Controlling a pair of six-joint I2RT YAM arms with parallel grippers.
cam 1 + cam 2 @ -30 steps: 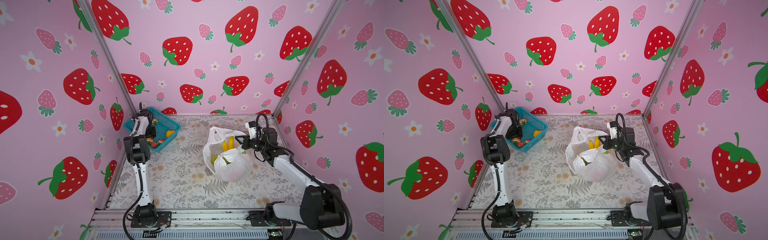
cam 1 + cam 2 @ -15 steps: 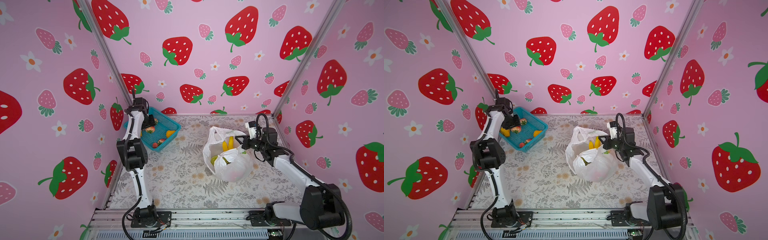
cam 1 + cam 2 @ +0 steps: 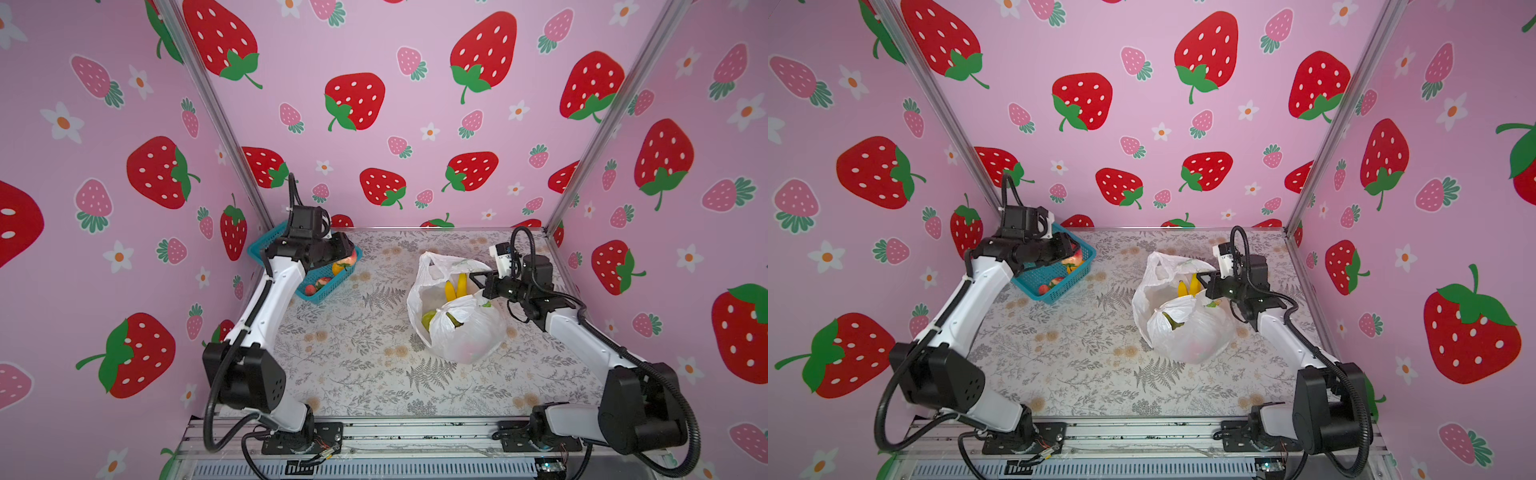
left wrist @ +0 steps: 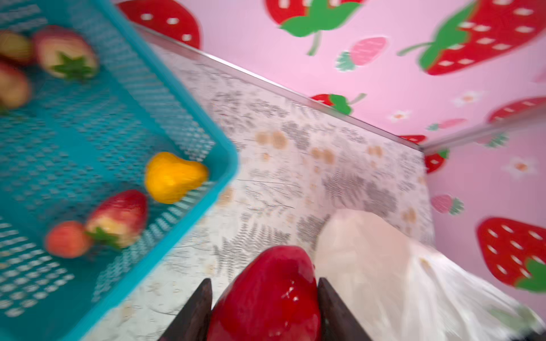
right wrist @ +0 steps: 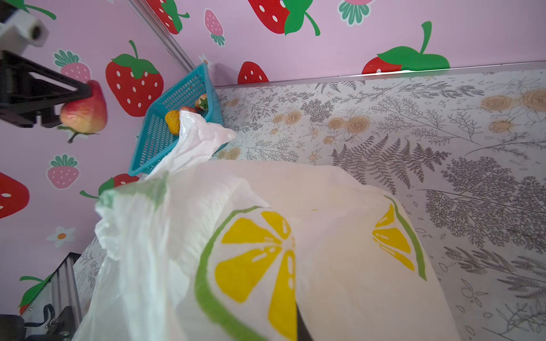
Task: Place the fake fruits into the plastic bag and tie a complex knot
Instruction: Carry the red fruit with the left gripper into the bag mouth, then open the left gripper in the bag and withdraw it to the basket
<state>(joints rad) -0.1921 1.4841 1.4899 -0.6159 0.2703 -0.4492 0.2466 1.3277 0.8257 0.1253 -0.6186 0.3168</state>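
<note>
My left gripper hangs above the right edge of the teal basket, shut on a glossy red strawberry pinched between both fingers. The plastic bag, white with lemon slices, sits right of centre with its mouth held up. Yellow bananas and a green piece lie inside it. My right gripper is shut on the bag's rim on its right side; the film hides its jaws in the right wrist view.
The teal mesh basket stands at the back left corner. It holds an orange fruit and strawberries. Pink walls close in the floral mat on three sides.
My left gripper has risen out of the basket with the red strawberry and swung right, over the basket's right edge. The right arm and the bag have stayed put.
</note>
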